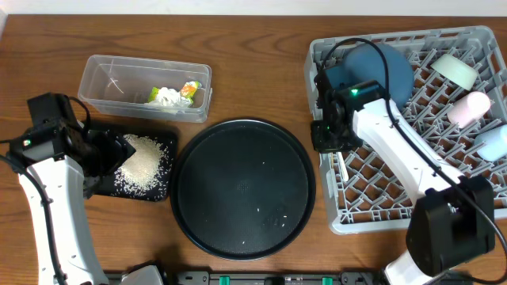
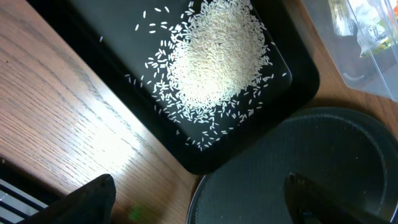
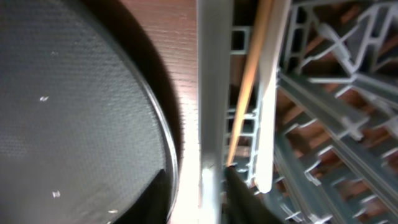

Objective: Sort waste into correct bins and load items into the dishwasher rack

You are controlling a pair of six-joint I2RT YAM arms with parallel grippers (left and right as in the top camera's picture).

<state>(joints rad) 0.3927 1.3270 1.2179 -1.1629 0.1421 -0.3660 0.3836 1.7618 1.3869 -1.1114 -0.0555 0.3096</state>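
The clear tub (image 1: 95, 79) holds the white tissue (image 1: 166, 96) and the yellow-green wrapper (image 1: 190, 89). The rice heap (image 1: 142, 162) lies in the shallow black tray (image 1: 162, 141). In the left wrist view the rice (image 2: 217, 56) is ahead of my open, empty left gripper (image 2: 199, 199), which hovers at the tray's near corner (image 1: 107, 154). The grey rack (image 1: 341, 222) holds the blue bowl (image 1: 380, 71), green bowl (image 1: 455, 70) and cups (image 1: 467, 107). My right gripper (image 1: 326, 136) is opening, its fingers (image 3: 199, 196) either side of the rack's left wall (image 3: 211, 74). A chopstick (image 3: 252, 81) and the white spoon (image 3: 268, 112) lie just inside.
The large round black tray (image 1: 242, 190) fills the middle of the table between the black tray and the rack, with a few rice grains on it. It also shows in the left wrist view (image 2: 298, 155) and the right wrist view (image 3: 62, 106). The tub's corner (image 2: 373, 50) is at top right.
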